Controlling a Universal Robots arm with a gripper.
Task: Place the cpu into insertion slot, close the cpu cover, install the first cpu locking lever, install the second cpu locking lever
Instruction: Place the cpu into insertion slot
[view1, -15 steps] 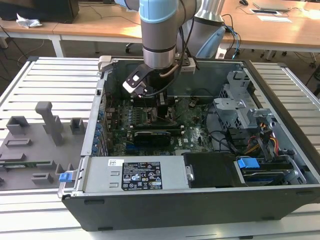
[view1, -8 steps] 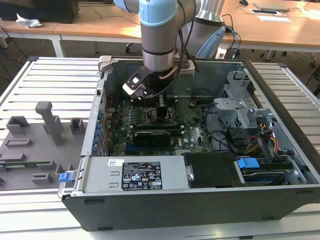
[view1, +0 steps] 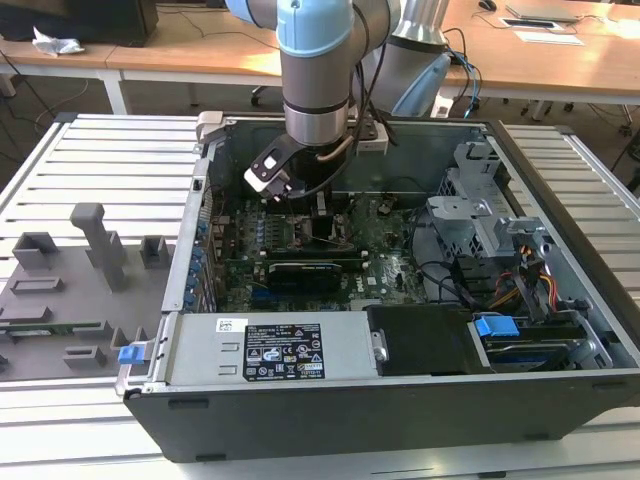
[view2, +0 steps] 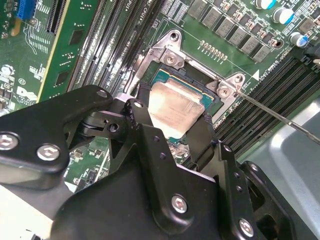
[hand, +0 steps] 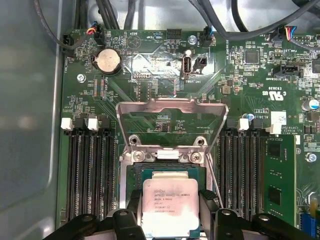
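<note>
Gripper (hand: 171, 212) closed on the cpu (hand: 172, 205), one black finger (hand: 133, 207) against each of two opposite edges; same grip in the second wrist view, gripper (view2: 172, 127), cpu (view2: 175, 107) pale face up and level. Cpu sits directly over the insertion slot (hand: 156, 173), covering most of it; can't tell if it is fully seated or just above. Strip of socket (view2: 167, 77) shows just past the fingertips.

Cpu cover (hand: 170, 103) is open, standing up just beyond the slot on the far side from the fingers, hinged at the socket edge, board visible through its window. Locking lever (hand: 214, 180), a thin metal rod, runs beside one finger, unlatched and off the cover; in the second wrist view the lever (view2: 270, 111) angles away from the socket corner.

Memory slots (hand: 90, 170) run on both sides of the fingers. Coin battery (hand: 108, 61) lies well beyond the cover.

Exterior view: arm reaches straight down into the open computer case (view1: 400, 425), gripper (view1: 322, 215) low over the green motherboard (view1: 385, 265).
</note>
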